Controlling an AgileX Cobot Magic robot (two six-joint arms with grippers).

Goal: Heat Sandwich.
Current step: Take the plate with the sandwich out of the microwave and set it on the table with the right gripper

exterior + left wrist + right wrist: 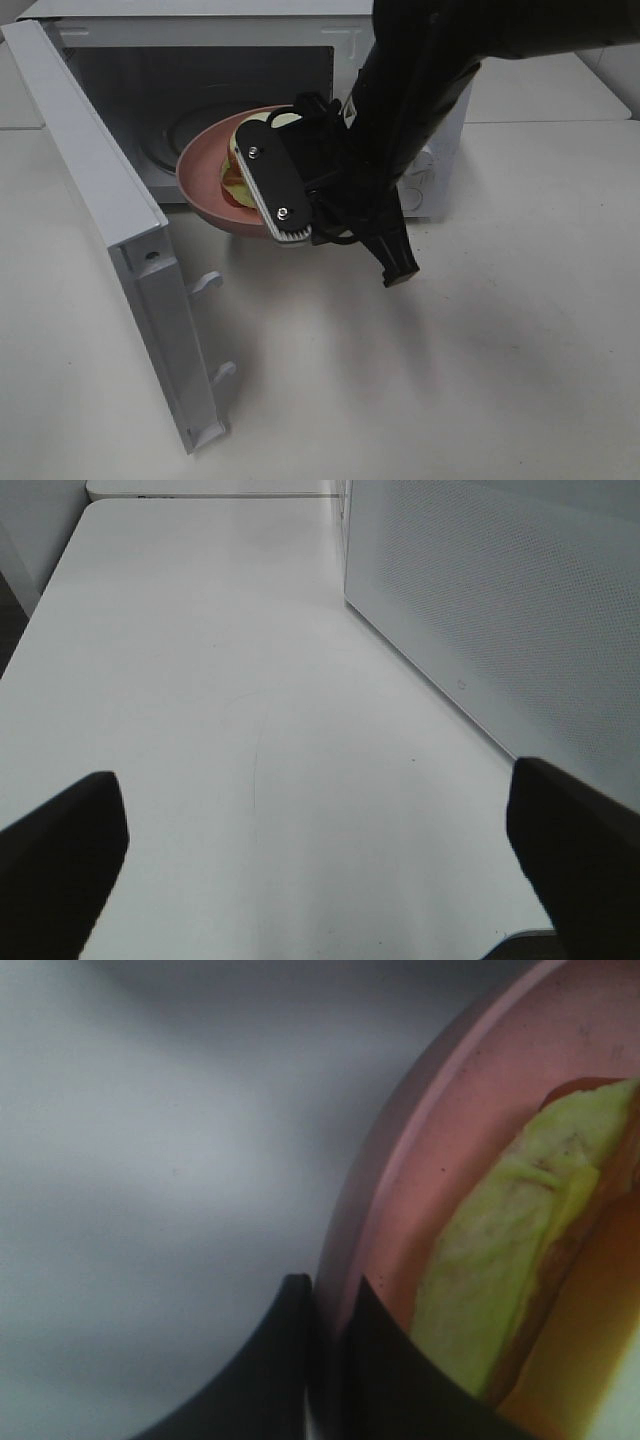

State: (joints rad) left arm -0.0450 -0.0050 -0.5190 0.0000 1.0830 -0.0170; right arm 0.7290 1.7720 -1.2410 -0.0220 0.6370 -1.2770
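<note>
The sandwich (238,168) lies on the pink plate (200,175), right beside the right end effector (330,1305), which is pinched tight on the plate's rim. The plate is at the mouth of the white microwave (200,70). Its door (120,250) hangs open. The left end effector (320,850) is spread wide over the bare desk (250,680).

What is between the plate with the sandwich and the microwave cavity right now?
Nothing visible. The door is swung wide open, and the right gripper, shut on the pink plate's rim, holds the sandwich at the microwave opening.
</note>
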